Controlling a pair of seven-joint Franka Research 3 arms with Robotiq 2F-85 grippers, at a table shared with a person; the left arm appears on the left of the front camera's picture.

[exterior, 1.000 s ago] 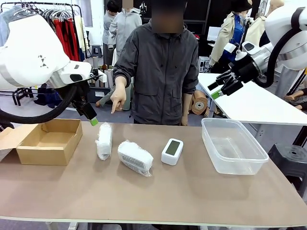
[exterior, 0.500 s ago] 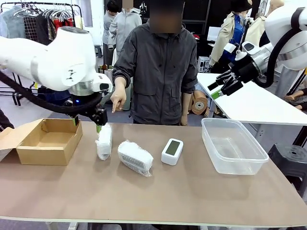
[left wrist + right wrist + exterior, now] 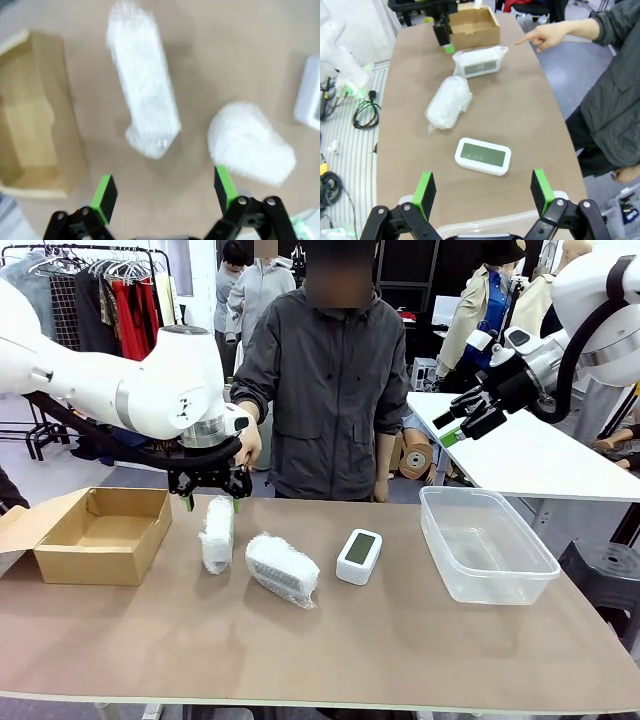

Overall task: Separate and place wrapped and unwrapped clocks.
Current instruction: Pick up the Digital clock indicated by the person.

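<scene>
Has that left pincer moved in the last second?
Yes. The left pincer swung right, away from the cardboard box, towards the leftmost wrapped clock.

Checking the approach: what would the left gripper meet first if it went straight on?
Likely the bundle beside the box; the open left gripper points down at its near end, though depth is unclear.

rack: clothes rack with hung garments, behind left fingers | side: white table below right fingers, cardboard rolls beside it | floor: grey | stool: black
</scene>
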